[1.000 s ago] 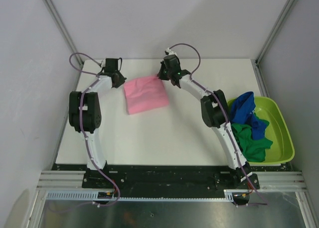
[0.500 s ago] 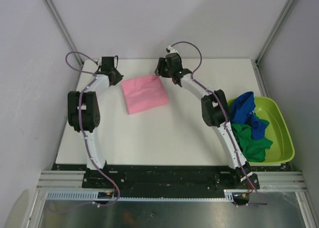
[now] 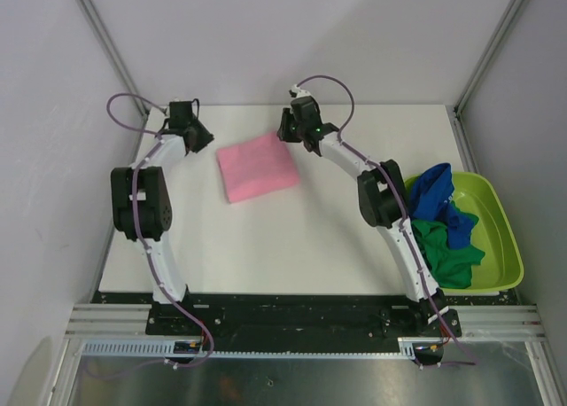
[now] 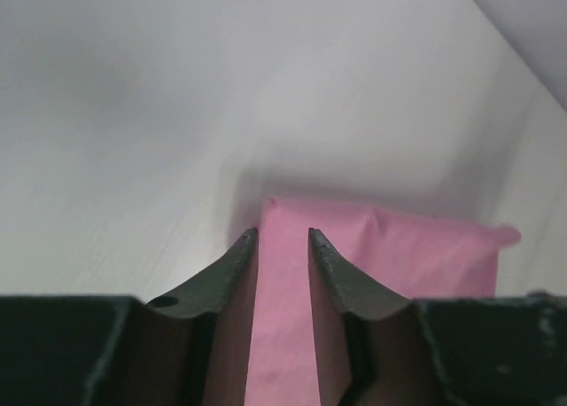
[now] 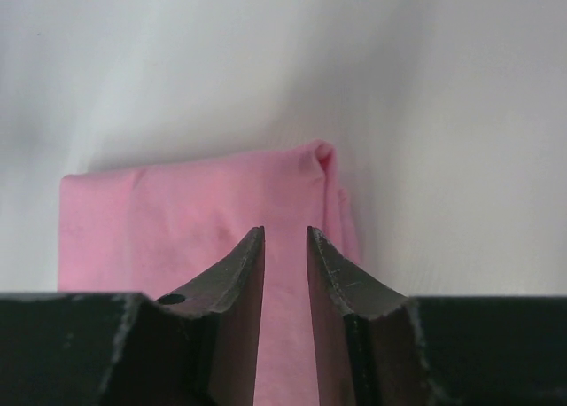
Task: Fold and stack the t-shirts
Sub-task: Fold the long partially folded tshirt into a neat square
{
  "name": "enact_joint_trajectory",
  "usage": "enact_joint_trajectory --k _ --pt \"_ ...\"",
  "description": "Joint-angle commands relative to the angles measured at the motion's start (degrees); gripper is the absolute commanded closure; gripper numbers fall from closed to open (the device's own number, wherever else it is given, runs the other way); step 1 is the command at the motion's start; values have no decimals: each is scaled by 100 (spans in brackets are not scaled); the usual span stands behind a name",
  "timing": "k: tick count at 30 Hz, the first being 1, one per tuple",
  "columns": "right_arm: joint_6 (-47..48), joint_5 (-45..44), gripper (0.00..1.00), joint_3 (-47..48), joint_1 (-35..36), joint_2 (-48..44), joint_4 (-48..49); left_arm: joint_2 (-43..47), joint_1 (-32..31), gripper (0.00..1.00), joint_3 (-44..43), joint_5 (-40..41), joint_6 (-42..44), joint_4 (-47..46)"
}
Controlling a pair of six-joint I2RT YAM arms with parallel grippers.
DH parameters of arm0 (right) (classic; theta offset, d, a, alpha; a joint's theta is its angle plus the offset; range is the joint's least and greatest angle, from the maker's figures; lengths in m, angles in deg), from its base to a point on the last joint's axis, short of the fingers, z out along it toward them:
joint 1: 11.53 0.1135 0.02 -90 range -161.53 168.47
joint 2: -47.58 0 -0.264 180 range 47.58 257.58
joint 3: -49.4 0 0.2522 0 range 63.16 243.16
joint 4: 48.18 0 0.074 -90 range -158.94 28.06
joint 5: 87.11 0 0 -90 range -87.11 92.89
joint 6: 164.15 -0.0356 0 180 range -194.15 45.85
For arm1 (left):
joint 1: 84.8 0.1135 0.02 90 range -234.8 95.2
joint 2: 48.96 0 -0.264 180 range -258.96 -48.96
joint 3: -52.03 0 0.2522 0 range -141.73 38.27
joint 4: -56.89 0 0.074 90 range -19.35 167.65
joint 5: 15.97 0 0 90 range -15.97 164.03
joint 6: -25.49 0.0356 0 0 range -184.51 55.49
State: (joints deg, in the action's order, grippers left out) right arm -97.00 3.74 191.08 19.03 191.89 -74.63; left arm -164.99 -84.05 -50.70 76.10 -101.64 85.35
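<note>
A light pink t-shirt [image 3: 257,167] lies folded into a rough square on the far part of the white table [image 3: 292,246]. My left gripper [image 3: 200,134] hovers just off the pink shirt's far-left corner. In the left wrist view the left gripper [image 4: 283,238] is open, and the pink shirt [image 4: 399,255] shows flat through the gap. My right gripper [image 3: 288,131] sits at the far-right corner. The right wrist view shows the right gripper [image 5: 284,233] open above the pink fabric [image 5: 159,220], gripping nothing. A royal blue t-shirt [image 3: 438,193] and a dark green t-shirt [image 3: 443,251] lie crumpled at the right.
A lime-green plastic tub [image 3: 507,238] holds the blue and green shirts beside the table's right edge. Grey walls and metal frame posts enclose the table on three sides. Both arm bases stand on the black rail at the near edge.
Both grippers have opened and let go of the pink shirt's far corners. The left arm has drawn back to the left, away from the shirt. The shirt stays folded in place.
</note>
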Motion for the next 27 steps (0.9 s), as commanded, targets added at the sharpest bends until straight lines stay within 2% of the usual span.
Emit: enact_joint_trajectory --k 1,7,13,20,27 --pt "92 217 70 157 71 55 203 674 -511 70 558 -502 -38 -96" --pt "-101 319 68 689 0 687 256 470 -703 80 800 -415 -225 -107" --pt "-211 338 66 829 -73 868 42 -325 -386 83 -132 -495 -162 -93" --pt "-300 367 63 705 -210 731 -77 -1008 -196 86 -670 -574 -123 -23" --pt "-257 369 54 785 -276 655 -385 -991 -131 86 -897 -552 -45 35"
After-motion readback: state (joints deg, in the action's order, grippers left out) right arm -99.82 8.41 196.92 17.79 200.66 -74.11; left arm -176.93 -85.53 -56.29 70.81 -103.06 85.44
